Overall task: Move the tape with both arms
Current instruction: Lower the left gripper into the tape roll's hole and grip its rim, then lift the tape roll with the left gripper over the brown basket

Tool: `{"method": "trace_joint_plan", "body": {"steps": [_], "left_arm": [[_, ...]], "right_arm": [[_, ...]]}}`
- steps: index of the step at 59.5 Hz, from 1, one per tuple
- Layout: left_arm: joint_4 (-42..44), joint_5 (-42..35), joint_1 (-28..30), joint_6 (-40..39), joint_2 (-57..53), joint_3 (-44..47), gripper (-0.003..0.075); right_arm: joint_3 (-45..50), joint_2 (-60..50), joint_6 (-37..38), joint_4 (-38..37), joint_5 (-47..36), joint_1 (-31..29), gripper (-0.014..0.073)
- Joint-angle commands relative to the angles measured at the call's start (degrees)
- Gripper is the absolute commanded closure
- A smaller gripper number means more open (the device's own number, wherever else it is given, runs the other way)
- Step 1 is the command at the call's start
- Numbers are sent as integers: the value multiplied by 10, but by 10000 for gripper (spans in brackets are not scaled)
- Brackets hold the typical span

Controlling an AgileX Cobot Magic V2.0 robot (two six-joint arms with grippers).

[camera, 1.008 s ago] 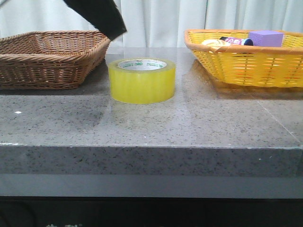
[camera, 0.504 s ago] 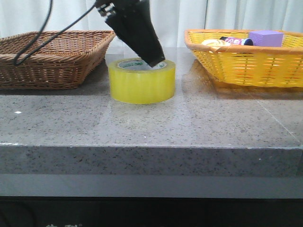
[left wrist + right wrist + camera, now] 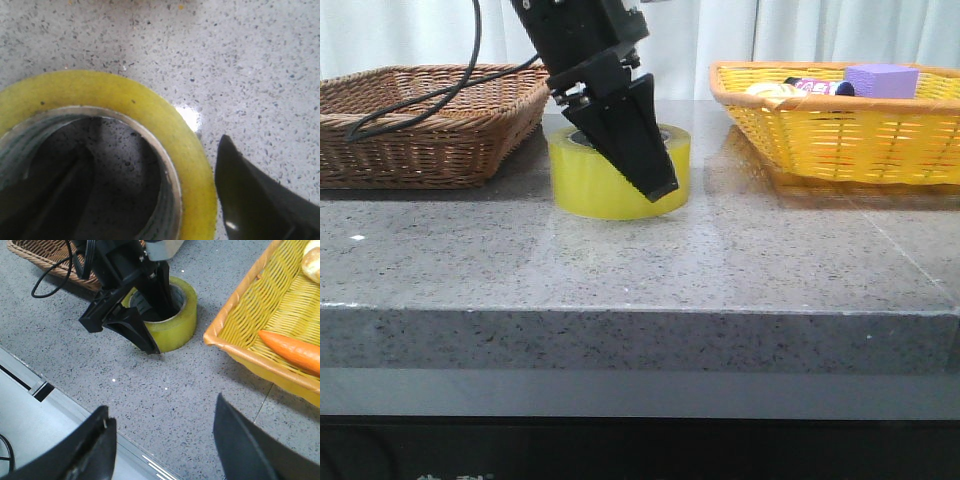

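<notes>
Front view shows the left pincer (image 3: 620,150) spread apart over the tape (image 3: 610,185), one finger inside the hole and one outside the wall. The tape sits on the counter (image 3: 640,260) between two baskets. The right pincer (image 3: 160,450) hangs spread wide, holding nothing.

A brown wicker basket (image 3: 420,120) and a yellow basket (image 3: 840,125) holding a purple block (image 3: 882,80) sit on the speckled bench (image 3: 640,260)

Front view faces level; both wrist views look down on the tape (image 3: 582,180).
</notes>
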Motion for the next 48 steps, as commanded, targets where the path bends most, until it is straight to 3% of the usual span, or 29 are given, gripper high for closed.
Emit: {"method": "trace_joint_plan", "body": {"steps": [1, 12, 20, 25, 37, 48], "left_arm": [[-26, 23, -3, 1, -27, -17, 274], [-1, 17, -15, -4, -15, -17, 328], [70, 12, -37, -29, -7, -17, 369], [112, 2, -47, -45, -7, -17, 440], [103, 14, -47, -48, -8, -36, 631], [105, 31, -46, -92, -9, -89, 646]], "right_arm": [[-15, -6, -1, 1, -41, -3, 139], [-15, -6, -1, 1, -41, -3, 139], [-15, -6, -1, 1, -41, -3, 139], [-15, -6, -1, 1, -41, -3, 139], [-15, -6, -1, 1, -41, -3, 139], [-15, -6, -1, 1, -41, -3, 139]]}}
